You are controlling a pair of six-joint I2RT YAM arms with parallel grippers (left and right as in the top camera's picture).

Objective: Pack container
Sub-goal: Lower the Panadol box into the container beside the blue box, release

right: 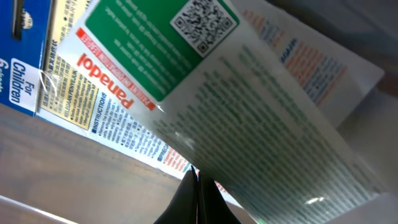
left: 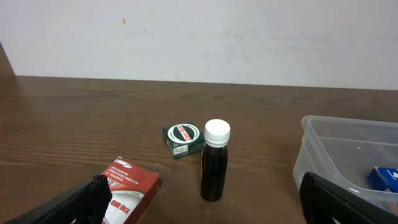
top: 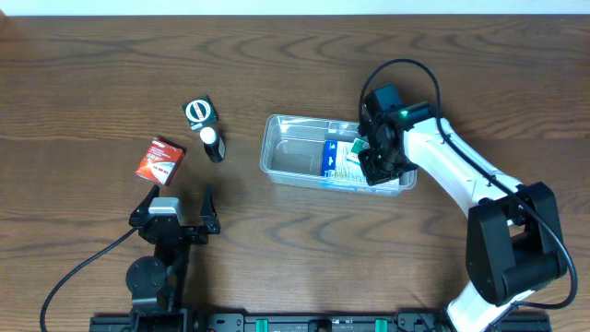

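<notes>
One box point(right: 93, 93) in the container point(top: 288, 148) reads "Panadol", another "For Children".

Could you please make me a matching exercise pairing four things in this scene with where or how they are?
Things:
1. red box
2. dark bottle
3. Panadol box
4. left claw

Places or states:
A. inside the container
B. open, holding nothing
C. lying flat on the table
D. standing upright, white cap

Pairs: 1-C, 2-D, 3-A, 4-B
</notes>
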